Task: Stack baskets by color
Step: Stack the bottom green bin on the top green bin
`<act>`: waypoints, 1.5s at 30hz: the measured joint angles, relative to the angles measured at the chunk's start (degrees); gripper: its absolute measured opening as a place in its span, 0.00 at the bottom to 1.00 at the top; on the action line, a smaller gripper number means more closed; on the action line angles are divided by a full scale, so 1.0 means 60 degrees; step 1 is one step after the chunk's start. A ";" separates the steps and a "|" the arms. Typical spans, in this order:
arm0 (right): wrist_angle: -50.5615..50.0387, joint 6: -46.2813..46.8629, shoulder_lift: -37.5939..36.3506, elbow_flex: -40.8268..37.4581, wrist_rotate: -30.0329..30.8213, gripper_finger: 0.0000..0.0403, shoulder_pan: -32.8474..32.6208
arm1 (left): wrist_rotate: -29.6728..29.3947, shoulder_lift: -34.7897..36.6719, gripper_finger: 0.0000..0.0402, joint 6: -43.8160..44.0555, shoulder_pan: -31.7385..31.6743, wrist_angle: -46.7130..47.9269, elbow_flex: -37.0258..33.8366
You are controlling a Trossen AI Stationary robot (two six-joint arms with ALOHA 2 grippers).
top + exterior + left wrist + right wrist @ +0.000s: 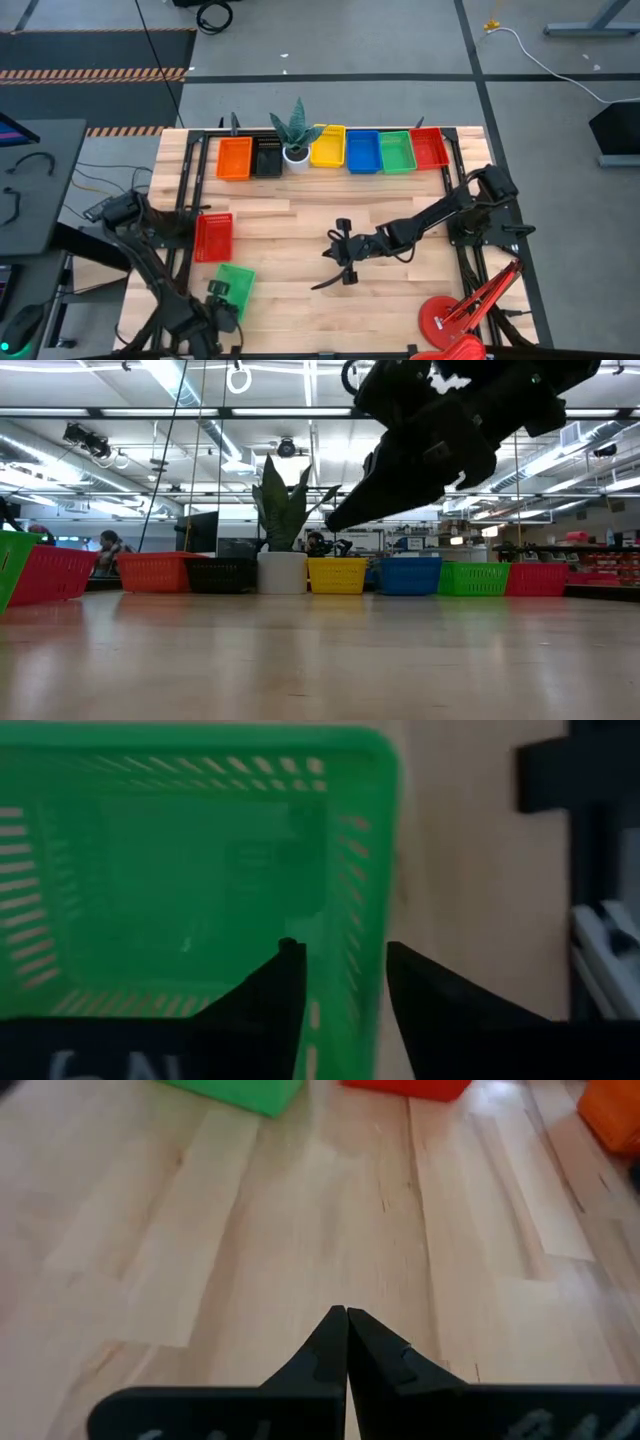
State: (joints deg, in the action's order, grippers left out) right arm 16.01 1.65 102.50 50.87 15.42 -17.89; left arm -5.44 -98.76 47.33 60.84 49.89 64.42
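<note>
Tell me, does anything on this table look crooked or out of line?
Yes. The loose green basket near the front left corner sits skewed to the table edge, away from the neat back row. The left gripper's open fingers straddle its wall.

Ranged side by side along the far edge of the table [300,225]: a far row of baskets [363,151], with a plant pot [297,155] set between the second and third from the left. Toward the near left corner, well apart from that row: a front basket [234,280] and, just behind it and slightly to the left, a rear loose basket [213,237]. Left gripper [342,952] astride the front basket's near wall, one finger inside and one outside; right gripper [346,1312] above the bare middle of the table; clamp lamp [450,320] at the near right corner.
</note>
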 joint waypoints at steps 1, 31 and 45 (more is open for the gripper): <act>-0.0058 0.0000 -0.0071 0.0001 0.0001 0.02 -0.0060 | -0.0032 -0.0073 0.34 0.0000 -0.0071 0.0002 0.0000; -0.4414 0.4306 -0.2632 0.0007 0.3421 0.02 -0.3386 | -0.1551 -0.0011 0.03 -0.7333 -0.7508 -0.5671 0.0000; -0.3785 0.4160 -0.1203 -0.0001 0.2667 0.02 -0.2463 | -0.1156 -0.0810 0.11 -0.7014 -0.7898 -0.6167 0.0000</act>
State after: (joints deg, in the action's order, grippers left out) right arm -6.70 26.61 95.29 50.86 31.42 -32.67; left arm -12.38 -103.61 5.24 13.45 12.89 64.42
